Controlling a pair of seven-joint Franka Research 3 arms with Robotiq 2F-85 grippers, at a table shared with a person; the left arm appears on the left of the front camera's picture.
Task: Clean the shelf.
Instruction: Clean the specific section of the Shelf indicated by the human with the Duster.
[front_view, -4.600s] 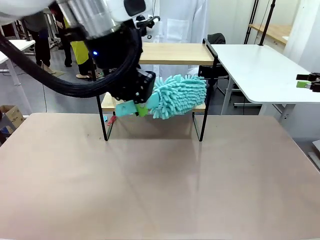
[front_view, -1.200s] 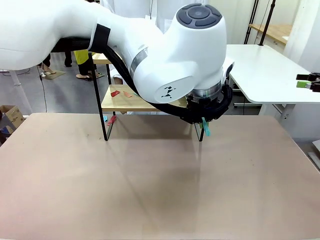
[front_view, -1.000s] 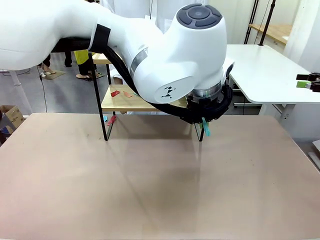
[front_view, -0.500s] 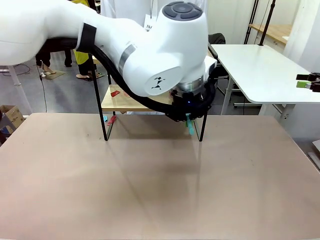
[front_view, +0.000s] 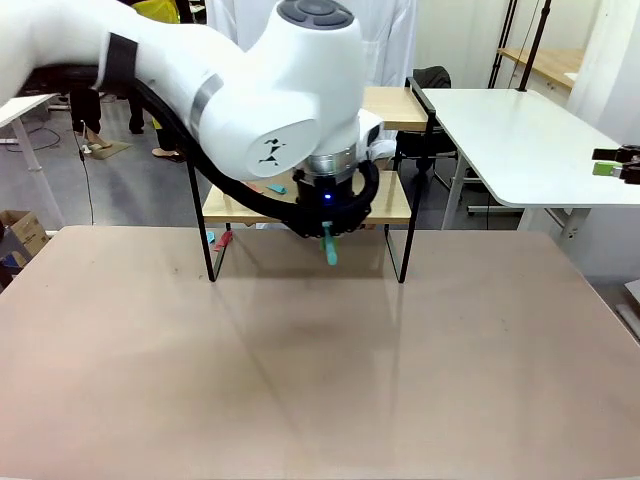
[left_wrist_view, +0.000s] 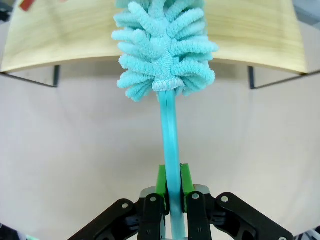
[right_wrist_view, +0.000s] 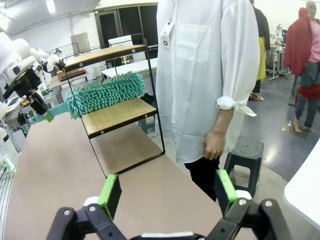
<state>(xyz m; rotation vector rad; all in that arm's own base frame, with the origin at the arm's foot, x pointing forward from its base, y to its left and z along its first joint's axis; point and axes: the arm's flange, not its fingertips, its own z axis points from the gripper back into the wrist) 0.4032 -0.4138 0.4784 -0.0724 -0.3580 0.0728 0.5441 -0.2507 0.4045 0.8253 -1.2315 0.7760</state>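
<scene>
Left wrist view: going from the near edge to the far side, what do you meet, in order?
left gripper's fingers → duster handle → teal duster head → shelf board

Bare table in front, mostly bare shelf behind

Front view: the frame's lower half is bare table (front_view: 320, 380) — broad passage from either side. The left arm (front_view: 270, 110) bulks across the upper centre, masking most of the front of the shelf (front_view: 395, 105); the gap between its boards is open at the right end. Right wrist view: the duster (right_wrist_view: 105, 92) reaches across the depth of the lower board, and a person (right_wrist_view: 200, 75) stands close behind the shelf — a stool (right_wrist_view: 245, 150) beside them, right of centre.
</scene>
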